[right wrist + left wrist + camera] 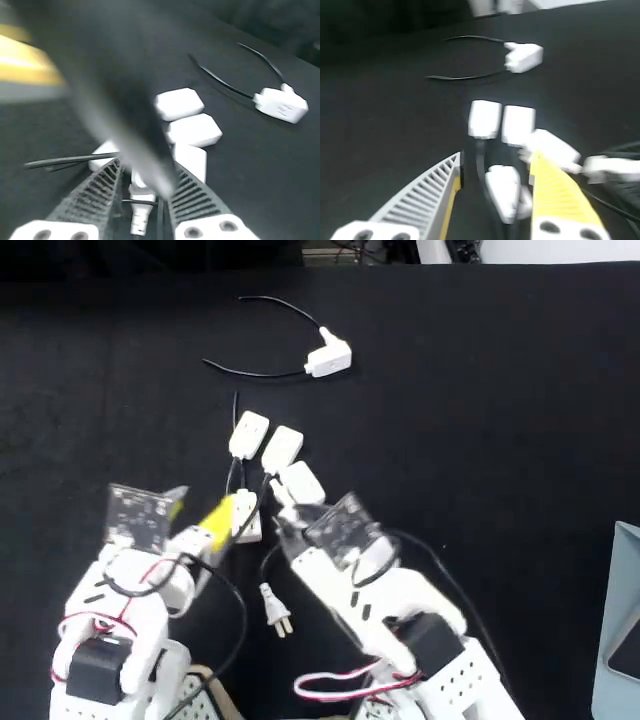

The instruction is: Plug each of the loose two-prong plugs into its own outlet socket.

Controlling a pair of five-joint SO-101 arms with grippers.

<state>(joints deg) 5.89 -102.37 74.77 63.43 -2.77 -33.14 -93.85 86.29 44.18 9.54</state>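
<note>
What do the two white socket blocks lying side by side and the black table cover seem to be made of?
Socket blocks: probably hard moulded plastic, with smooth white faces and rounded corners. Table cover: likely matte black cloth or felt, as it shows no reflections; no weave can be made out.

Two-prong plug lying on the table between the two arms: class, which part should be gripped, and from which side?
Grip the plug by its white body, across the sides, coming down from above. It lies flat on the table, prongs pointing toward the near edge and cord leaving the other end, so this likely keeps the prongs free.
</note>
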